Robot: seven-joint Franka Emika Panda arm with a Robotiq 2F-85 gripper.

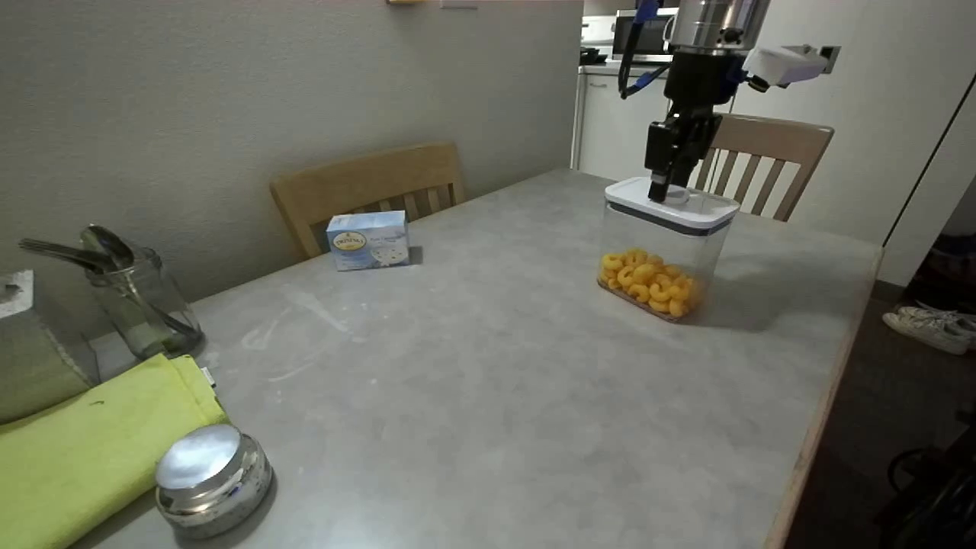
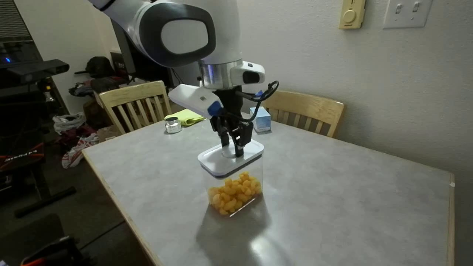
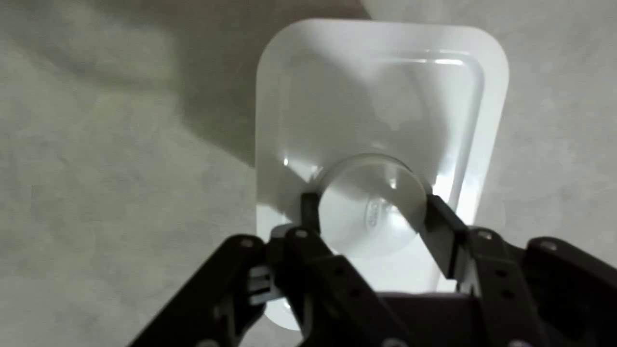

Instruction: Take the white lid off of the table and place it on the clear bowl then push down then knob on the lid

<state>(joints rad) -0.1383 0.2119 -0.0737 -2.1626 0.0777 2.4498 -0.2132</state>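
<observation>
on the grey table (image 1: 488, 381) your clear bowl (image 1: 662, 240) stands upright with the white lid (image 3: 381, 106) on top, so placing looks nearly done, though you can't tell if it's fully seated; your gripper (image 2: 232, 148) seems to clasp the knob (image 3: 372, 207) from both sides, so you likely need to let go, rise and press straight down; the yellow cloth (image 1: 107, 442), blue-white box (image 1: 370, 241) and shiny jar (image 1: 213, 480) lie well away, so only your hold seems in the way

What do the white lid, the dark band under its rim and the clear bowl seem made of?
White lid: likely plastic, glossy with sharp highlights. Dark band: perhaps rubber, from its dull grey look. Clear bowl: smooth and see-through, yellow pieces showing inside; probably plastic, possibly glass.
</observation>
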